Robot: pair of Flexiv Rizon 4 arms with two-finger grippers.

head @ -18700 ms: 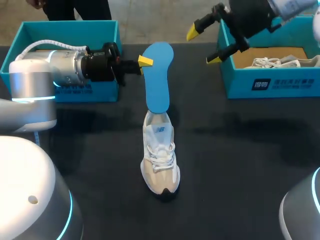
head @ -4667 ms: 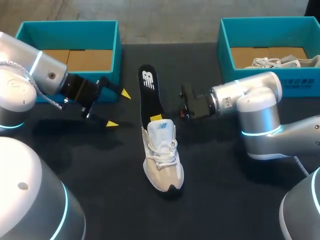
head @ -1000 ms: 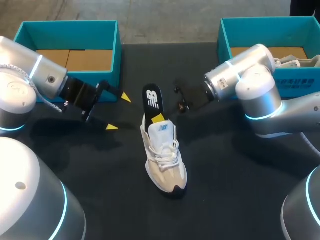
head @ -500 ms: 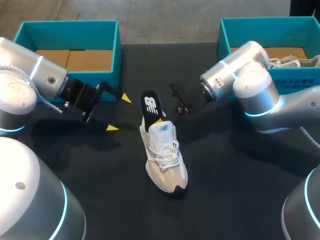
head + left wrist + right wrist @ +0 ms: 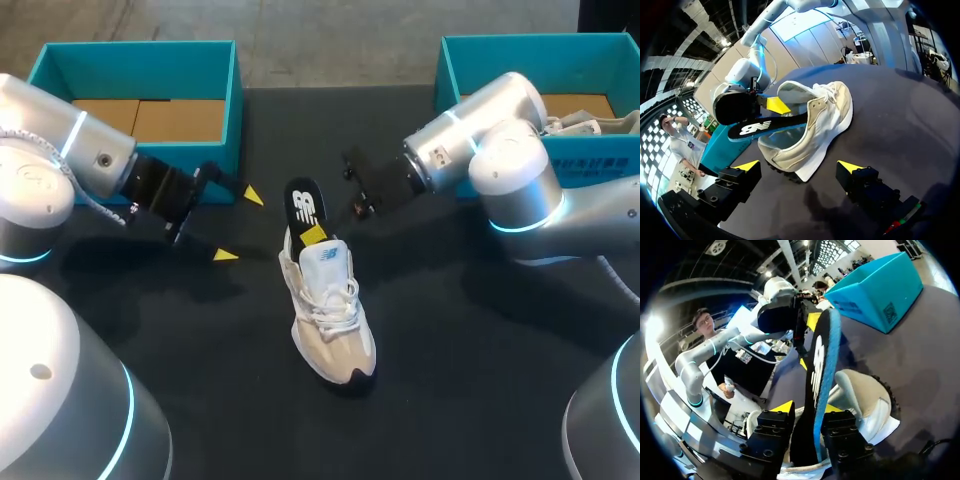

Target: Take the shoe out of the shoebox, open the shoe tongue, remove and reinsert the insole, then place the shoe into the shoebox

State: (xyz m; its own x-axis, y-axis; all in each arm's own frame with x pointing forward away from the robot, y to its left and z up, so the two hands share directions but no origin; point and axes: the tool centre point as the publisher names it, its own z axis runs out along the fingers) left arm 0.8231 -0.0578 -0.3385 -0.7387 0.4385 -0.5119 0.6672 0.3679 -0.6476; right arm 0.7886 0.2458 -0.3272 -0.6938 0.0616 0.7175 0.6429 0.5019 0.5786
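Observation:
A white and beige shoe [image 5: 328, 310] lies mid-table, toe toward me. A black-topped, blue-edged insole [image 5: 304, 203] sticks up out of its heel opening. My right gripper [image 5: 308, 232] reaches in from the right, with one yellow tip showing beside the insole. In the right wrist view the insole [image 5: 820, 365] stands between the fingers of that gripper [image 5: 807, 407], which are slightly apart, above the shoe [image 5: 865, 400]. My left gripper [image 5: 238, 225] hangs wide open and empty to the left of the shoe. Its wrist view shows the gripper [image 5: 800, 165] facing the shoe's heel [image 5: 815, 125] and insole [image 5: 760, 127].
A teal shoebox [image 5: 140, 60] with a brown cardboard floor stands at the back left. Another teal box [image 5: 520, 165] at the back right holds a second white shoe [image 5: 560, 123], and my right arm's elbow is close to its front wall.
The right wrist has swung slightly toward the back of the table, and its jaws have eased apart around the insole. The shoe's heel shifted a little left. The left arm came down and opened its gripper, then kept still.

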